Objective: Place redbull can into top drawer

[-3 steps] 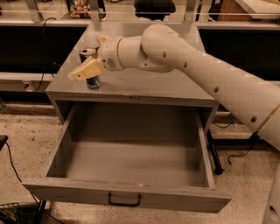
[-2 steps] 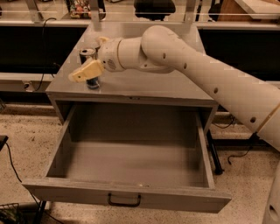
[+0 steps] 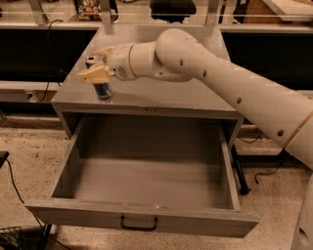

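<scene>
Almost nothing has shifted in the past second: the gripper remains near the front-left corner of the cabinet top, closing round the redbull can, which stands upright there. Below the front edge, the top drawer is pulled open.

A: Landmark entry?
B: Grey metal cabinet, flat top. The pale gripper sits over its left front corner.
A: Behind the cabinet?
B: Black padded office chair; thin metal rail running across; small colourful clutter behind-left, too blurred to name.
A: Beside it?
B: Dark left panel; dark right panel; black hanging cable just left of the cabinet.
A: Below?
B: Speckled beige stone floor; black floor cable front-left of the cabinet; second black floor cable to its right; dark wire basket front-left, cut off by the edge.
</scene>
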